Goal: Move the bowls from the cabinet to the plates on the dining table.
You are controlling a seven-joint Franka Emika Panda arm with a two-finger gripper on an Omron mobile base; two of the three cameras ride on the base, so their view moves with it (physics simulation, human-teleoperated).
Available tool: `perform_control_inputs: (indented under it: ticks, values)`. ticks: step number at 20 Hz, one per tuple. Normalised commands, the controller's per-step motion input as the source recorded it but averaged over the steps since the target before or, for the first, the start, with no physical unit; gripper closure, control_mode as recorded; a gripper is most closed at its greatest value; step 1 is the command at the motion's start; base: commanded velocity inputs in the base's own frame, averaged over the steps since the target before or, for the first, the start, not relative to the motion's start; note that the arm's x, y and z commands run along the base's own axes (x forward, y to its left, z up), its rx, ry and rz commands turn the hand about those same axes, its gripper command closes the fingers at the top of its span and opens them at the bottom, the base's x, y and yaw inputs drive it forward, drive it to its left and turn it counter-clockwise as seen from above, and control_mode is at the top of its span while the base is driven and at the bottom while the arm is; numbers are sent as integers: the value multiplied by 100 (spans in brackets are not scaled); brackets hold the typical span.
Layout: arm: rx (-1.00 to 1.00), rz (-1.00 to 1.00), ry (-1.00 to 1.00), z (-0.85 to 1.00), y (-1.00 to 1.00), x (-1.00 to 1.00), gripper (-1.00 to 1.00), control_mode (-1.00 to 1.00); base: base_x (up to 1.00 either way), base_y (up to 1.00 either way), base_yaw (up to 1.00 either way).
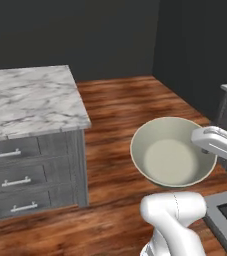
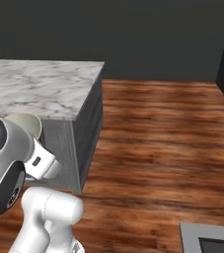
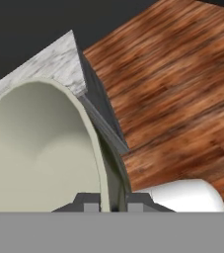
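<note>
Left base view: behind and left of the arm, facing forward and down, bowl (image 1: pixel 172 157) close at centre frame, marble table (image 1: pixel 30 97) off the hand's far side, wood floor (image 1: pixel 130 105) beyond. Right base view: behind and right, same heading, bowl (image 2: pixel 27 126) half hidden by the arm at lower left, table (image 2: pixel 39 86) just past the hand. Hand view: rolled, looking along the gripper (image 3: pixel 113 203), very near, bowl rim (image 3: pixel 96 148) pinched between the tips, table corner (image 3: pixel 59 64) past the rim. Shared across all three: bowl, table, floor (image 3: pixel 182 84).
</note>
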Motion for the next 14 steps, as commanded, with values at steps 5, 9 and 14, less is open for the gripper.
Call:
perform_control_inputs:
  ticks: [5, 9, 14]
  values:
    - [0, 0, 0, 0, 0, 0, 100, 100, 15, 76, 1]
    - [0, 0, 0, 0, 0, 0, 100, 100, 18, 83, 2]
    - [0, 0, 0, 0, 0, 0, 100, 100, 23, 82, 3]
